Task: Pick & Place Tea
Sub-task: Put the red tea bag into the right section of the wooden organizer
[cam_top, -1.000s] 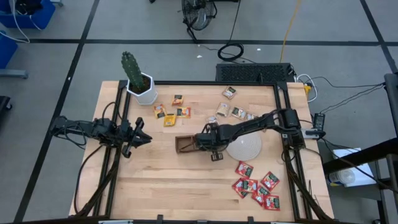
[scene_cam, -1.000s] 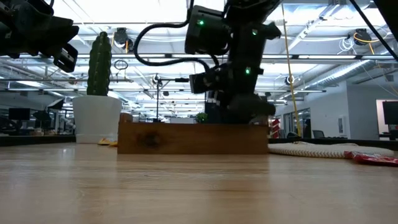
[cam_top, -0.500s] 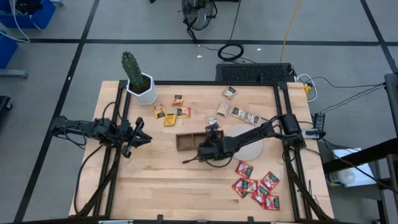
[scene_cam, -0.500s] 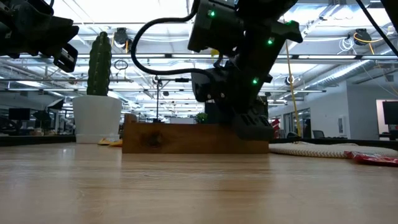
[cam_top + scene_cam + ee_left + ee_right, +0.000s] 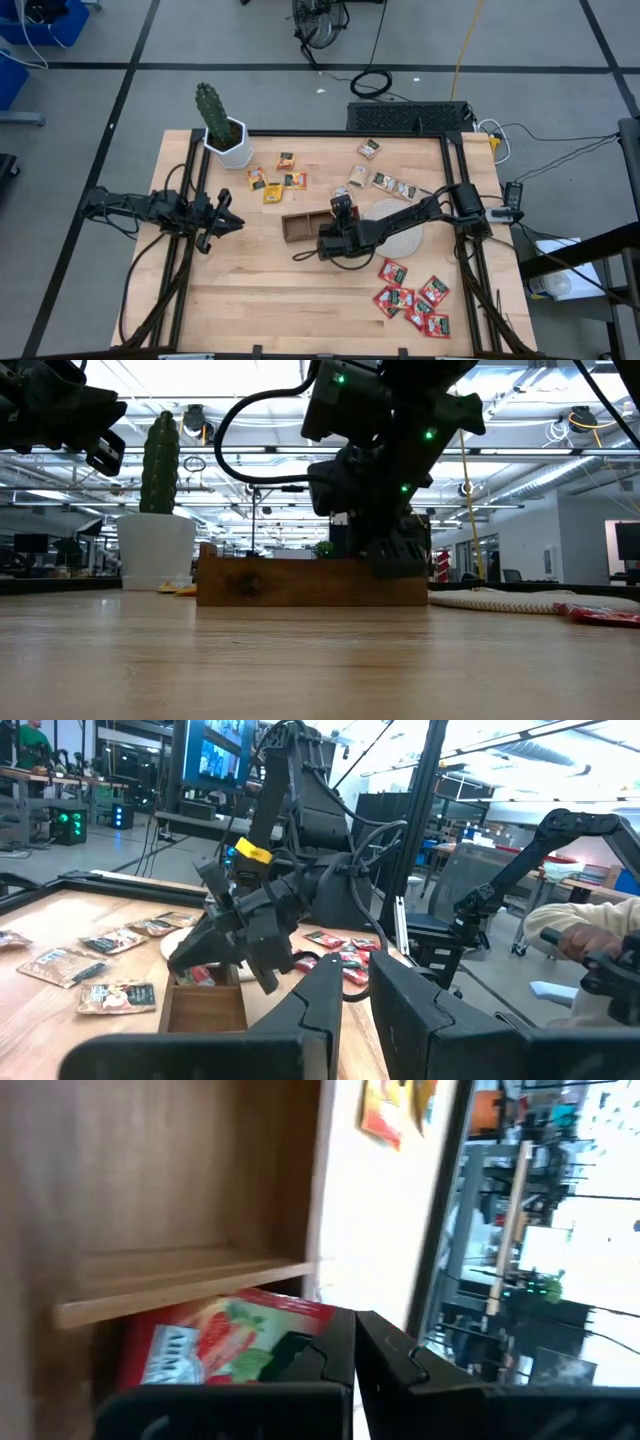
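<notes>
The right gripper [image 5: 336, 232] sits low over the wooden tray [image 5: 296, 229], fingers pressed together with nothing between them – a red sachet [image 5: 215, 1342] lies in the tray compartment just beyond the tips. More red sachets [image 5: 412, 298] lie near the table's front right, orange ones [image 5: 272, 183] by the cactus pot [image 5: 232, 145]. The left gripper [image 5: 222, 219] waits at the left edge – fingers slightly apart

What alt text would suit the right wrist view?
The right claw hangs over the wooden tray, its fingers close together beside a red tea sachet lying in one compartment, past a wooden divider. The neighbouring compartment looks bare, and yellow-orange sachets lie on the table beyond.
</notes>
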Robot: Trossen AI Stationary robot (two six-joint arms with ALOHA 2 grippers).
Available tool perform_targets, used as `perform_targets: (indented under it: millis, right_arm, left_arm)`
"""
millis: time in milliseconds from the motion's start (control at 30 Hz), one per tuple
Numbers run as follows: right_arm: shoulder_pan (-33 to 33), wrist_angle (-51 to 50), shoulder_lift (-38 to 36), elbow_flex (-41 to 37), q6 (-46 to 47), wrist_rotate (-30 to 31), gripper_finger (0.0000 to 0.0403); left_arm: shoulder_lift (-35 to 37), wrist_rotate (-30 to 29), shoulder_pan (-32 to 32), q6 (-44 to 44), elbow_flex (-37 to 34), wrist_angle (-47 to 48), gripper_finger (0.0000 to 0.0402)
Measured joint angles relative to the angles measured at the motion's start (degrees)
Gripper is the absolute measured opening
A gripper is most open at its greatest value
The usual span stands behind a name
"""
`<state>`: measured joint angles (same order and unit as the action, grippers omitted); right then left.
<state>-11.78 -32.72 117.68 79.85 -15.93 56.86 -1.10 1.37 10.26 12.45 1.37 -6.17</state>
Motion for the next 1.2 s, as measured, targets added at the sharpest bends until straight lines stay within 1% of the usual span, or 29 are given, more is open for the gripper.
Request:
perform_targets:
  millis: [133,200,300,367,400,433,500,600,633,667,767,867,933,1200]
  right_arm:
    - [-0.34,0.00,-0.06,0.01,-1.19,0.32,0.0000]
    - [-0.67,-0.02,-0.47,0.01,-2.31,2.38,0.0000]
    - [-1.05,-0.02,-2.65,0.02,-3.23,4.35,0.0000]
    - [-1.14,-0.29,-4.92,0.03,-3.20,3.81,0.0000]
    - [-1.19,-0.77,-6.36,0.03,-3.12,1.43,0.0000]
    - [-1.19,-1.31,-7.86,0.03,-3.02,-2.56,0.0000]
    - [-0.53,-2.80,-11.13,0.06,-1.15,-13.53,0.0000]
    - [2.27,-5.76,-15.06,0.12,3.32,-32.43,0.0000]
    - [3.50,-6.59,-15.79,0.15,4.77,-36.85,0.0000]
    - [4.70,-7.65,-16.34,0.16,6.03,-39.58,0.0000]
    - [7.33,-11.59,-16.36,0.01,7.67,-40.79,0.0000]
    - [8.77,-11.13,-14.84,-1.42,7.90,-44.86,0.0000]
    - [8.79,-10.96,-13.38,-2.44,8.12,-46.55,0.0000]
    - [7.74,-8.66,-9.99,-2.86,7.78,-46.59,0.0000]
  left_arm:
    - [0.00,0.00,0.00,0.00,0.00,0.00,0.0058]
    - [0.00,0.00,0.00,0.00,0.00,0.00,0.0058]
    - [0.00,0.01,0.00,0.00,0.00,0.00,0.0058]
    - [0.00,0.00,0.00,0.00,0.01,0.00,0.0058]
    - [0.00,0.02,0.00,0.00,0.00,0.03,0.0058]
    - [-0.01,0.01,0.00,0.00,0.00,0.03,0.0058]
    - [0.00,0.01,0.00,0.00,0.00,0.01,0.0058]
    - [0.00,0.01,0.00,0.00,0.00,0.02,0.0058]
    - [0.00,0.00,0.00,0.00,0.00,0.00,0.0058]
    - [0.00,0.00,0.00,0.00,0.00,0.02,0.0058]
    - [0.00,0.02,0.00,0.00,0.00,-0.02,0.0058]
    - [0.00,0.02,0.00,0.00,0.00,-0.02,0.0058]
    - [-0.02,0.00,0.00,0.00,0.00,0.04,0.0058]
    - [0.00,0.00,0.00,0.00,0.00,0.07,0.0058]
